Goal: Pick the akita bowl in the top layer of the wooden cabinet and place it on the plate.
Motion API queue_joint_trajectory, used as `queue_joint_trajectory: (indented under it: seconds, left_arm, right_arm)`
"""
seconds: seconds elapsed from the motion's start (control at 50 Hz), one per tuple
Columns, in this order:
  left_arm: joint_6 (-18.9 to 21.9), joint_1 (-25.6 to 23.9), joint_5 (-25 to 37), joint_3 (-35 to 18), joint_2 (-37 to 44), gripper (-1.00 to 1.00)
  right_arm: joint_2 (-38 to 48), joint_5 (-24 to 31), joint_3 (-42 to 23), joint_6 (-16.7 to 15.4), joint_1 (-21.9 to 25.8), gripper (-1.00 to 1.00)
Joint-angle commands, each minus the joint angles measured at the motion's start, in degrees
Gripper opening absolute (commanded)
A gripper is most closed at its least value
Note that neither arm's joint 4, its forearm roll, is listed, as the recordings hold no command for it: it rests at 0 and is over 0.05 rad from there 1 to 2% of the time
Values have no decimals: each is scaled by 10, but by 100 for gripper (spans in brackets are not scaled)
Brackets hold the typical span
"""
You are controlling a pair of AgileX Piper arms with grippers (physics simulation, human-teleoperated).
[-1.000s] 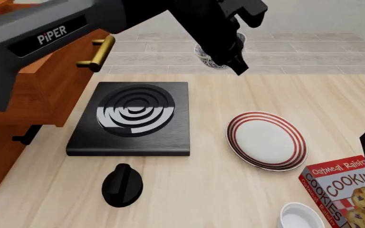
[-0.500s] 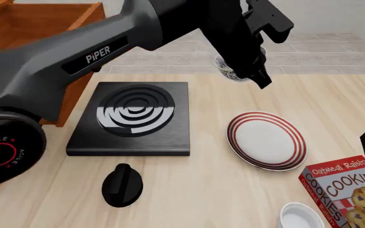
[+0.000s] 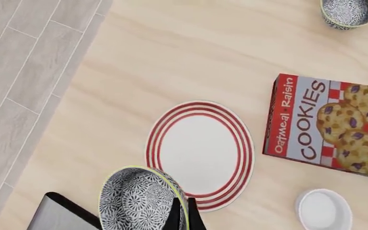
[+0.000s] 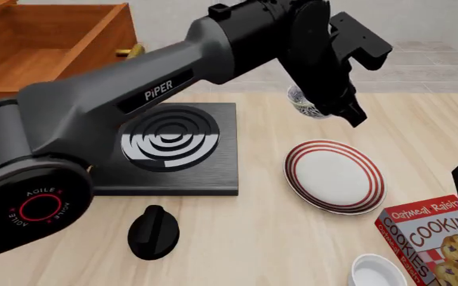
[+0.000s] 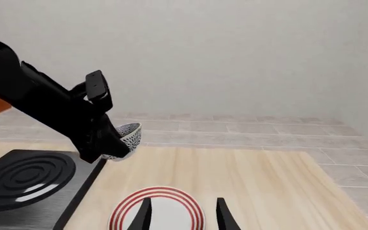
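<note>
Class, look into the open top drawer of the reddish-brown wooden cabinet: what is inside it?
The visible part of the reddish-brown wooden cabinet's open top drawer shows only bare wood. The left arm covers its near edge, so that part cannot be checked.

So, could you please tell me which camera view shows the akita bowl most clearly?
The left wrist view: the akita bowl fills the foreground, speckled inside visible, held by the left gripper. The front view shows a sliver behind the arm; the right wrist view shows it small, side-on.
</note>
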Motion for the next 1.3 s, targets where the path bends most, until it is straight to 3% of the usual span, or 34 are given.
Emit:
queue_joint_trajectory:
  seconds: [0.02, 0.32, 0.68, 0.86, 1.3]
  left_arm:
    - [-28, -17, -15, 2, 10, -100]
    - [-51, -21, -65, 69, 5, -100]
    - [-79, -28, -94, 90, 22, -100]
    - [-80, -26, -125, 127, 21, -100]
    - [-110, -49, -138, 105, 66, -100]
  right_arm:
    - [0, 0, 0, -1, 0, 100]
    - [0, 1, -1, -2, 1, 100]
    - [0, 3, -2, -3, 2, 100]
    - [0, 3, -2, -5, 2, 100]
    - [0, 3, 0, -3, 2, 100]
